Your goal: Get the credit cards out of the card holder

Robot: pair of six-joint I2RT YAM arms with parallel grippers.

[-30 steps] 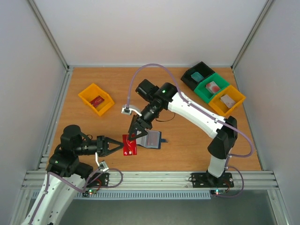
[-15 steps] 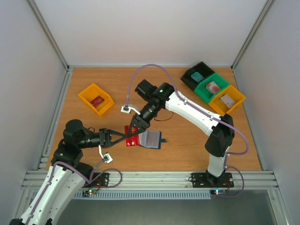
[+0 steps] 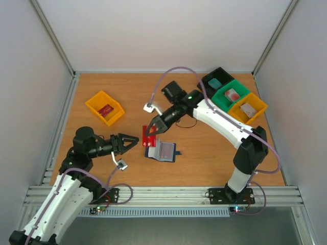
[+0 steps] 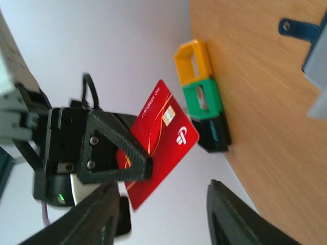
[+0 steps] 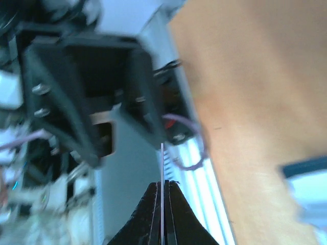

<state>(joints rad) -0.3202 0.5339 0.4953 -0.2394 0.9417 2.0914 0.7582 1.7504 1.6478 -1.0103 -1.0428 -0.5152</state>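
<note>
Fingers of the right gripper (image 3: 153,129) clamp a thin red plastic credit card (image 3: 148,138) off the wooden table (image 3: 117,87), just far of the open navy-blue folding card holder (image 3: 161,151). Left wrist view shows the card's printed face; right wrist view only its edge. The left gripper (image 3: 136,140), fingers apart, points at it from the left.

Right claw (image 3: 152,131) tight, left claw (image 3: 136,140) seemingly wide.
</note>
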